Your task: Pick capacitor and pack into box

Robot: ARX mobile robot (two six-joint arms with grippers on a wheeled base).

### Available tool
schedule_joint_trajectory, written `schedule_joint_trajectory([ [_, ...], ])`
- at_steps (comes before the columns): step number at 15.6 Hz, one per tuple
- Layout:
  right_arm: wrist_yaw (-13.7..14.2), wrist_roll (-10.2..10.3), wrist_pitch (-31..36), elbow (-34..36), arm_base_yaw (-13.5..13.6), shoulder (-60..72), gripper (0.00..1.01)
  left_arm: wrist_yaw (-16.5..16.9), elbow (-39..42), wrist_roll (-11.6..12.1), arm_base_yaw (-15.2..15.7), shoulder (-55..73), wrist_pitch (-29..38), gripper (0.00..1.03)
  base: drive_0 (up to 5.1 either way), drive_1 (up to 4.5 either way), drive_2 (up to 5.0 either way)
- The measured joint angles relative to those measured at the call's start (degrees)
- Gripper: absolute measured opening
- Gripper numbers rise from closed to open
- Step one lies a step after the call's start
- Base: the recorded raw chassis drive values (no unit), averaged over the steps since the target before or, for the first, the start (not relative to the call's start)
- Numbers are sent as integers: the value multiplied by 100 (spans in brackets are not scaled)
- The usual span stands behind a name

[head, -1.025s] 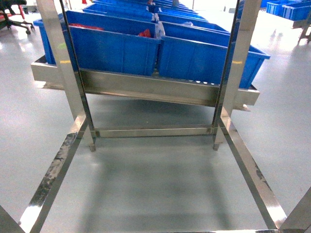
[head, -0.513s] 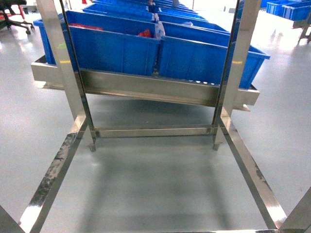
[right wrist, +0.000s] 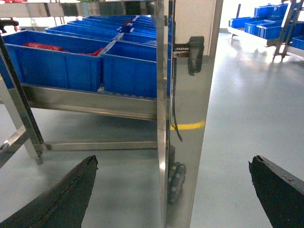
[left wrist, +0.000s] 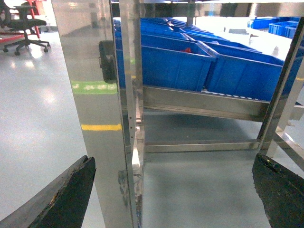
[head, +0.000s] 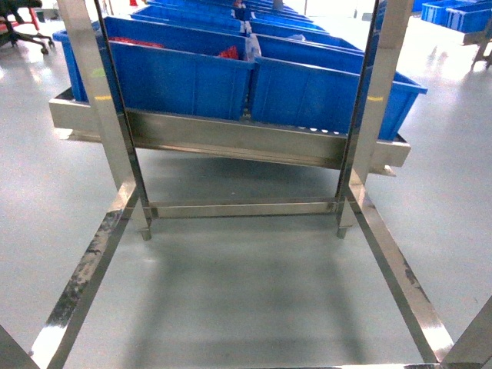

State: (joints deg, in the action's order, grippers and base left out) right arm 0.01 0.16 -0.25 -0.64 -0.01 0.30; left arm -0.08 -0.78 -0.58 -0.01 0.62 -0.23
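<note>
Facing blue bins (head: 184, 77) on steel rack (head: 231, 138); both grippers' fingers spread

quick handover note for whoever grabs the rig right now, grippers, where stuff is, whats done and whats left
Left gripper: open, empty, fingers wide apart, beside a steel upright of the rack.
Right gripper: open, empty, facing another steel post.
Blue bins sit in rows on the rack's shelf; something red lies in one of them, too small to identify.
The pink box and its lid are not in any view, and no capacitor can be made out.
Done: nothing visible; nothing is held.
Left: find a capacitor, pick it, find the box, pack it.
</note>
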Motion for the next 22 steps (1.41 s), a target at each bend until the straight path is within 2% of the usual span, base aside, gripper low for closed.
schedule_joint_trajectory([
  [22, 0, 0, -13, 0, 0, 0, 98, 0, 0, 0, 0, 0, -20, 98, 0, 0, 0],
])
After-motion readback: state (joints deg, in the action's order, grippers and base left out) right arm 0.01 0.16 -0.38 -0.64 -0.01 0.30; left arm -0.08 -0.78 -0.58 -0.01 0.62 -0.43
